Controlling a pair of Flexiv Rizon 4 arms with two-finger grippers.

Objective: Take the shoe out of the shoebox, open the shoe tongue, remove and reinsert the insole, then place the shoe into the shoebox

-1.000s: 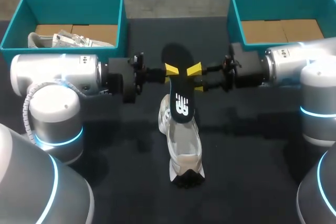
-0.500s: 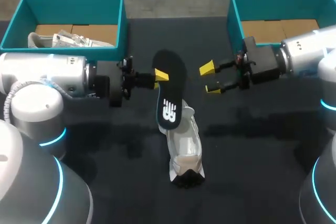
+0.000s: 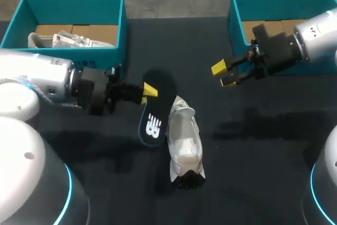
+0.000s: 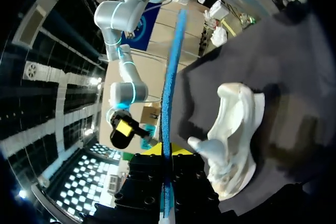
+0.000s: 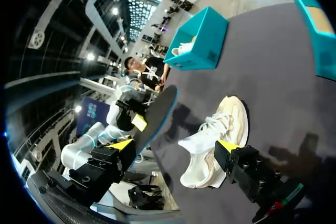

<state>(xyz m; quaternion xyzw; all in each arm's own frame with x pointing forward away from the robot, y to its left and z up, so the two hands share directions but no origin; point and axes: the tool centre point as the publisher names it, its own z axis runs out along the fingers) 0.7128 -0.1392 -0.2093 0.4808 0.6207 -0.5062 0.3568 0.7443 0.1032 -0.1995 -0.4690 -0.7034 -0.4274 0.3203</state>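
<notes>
Black cloth covers the table [image 3: 253, 172], and a white shoe [image 3: 184, 140] lies near its middle, out of either box, heel toward the robot and toe pointing away, its mouth open upward. My left arm [image 3: 42, 80] comes in on the shoe's left and ends just beside it. My right arm [image 3: 316, 38] sits well off to the shoe's far right and covers part of the teal right shoebox [image 3: 234, 14], whose cardboard floor shows beyond the shoe on that side. A matching teal left shoebox [image 3: 73, 1] stands beyond the shoe on the left, with a second pale shoe [image 3: 58, 39] lying on its side on the cardboard floor. The black insole [image 3: 158, 106], marked with a white logo, is out of the shoe and held up in the air at the shoe's left side, tilted, its lower end close to the shoe's laced part. Seen from the left wrist it stands edge-on as a thin blue strip that hides whatever lies straight ahead of the fingers. The left gripper [image 3: 147, 90] is clamped on the insole's edge, one yellow tip on each face. The right gripper [image 3: 224, 74] hangs above the cloth, well apart from the shoe, its fingers spread with nothing between them.
</notes>
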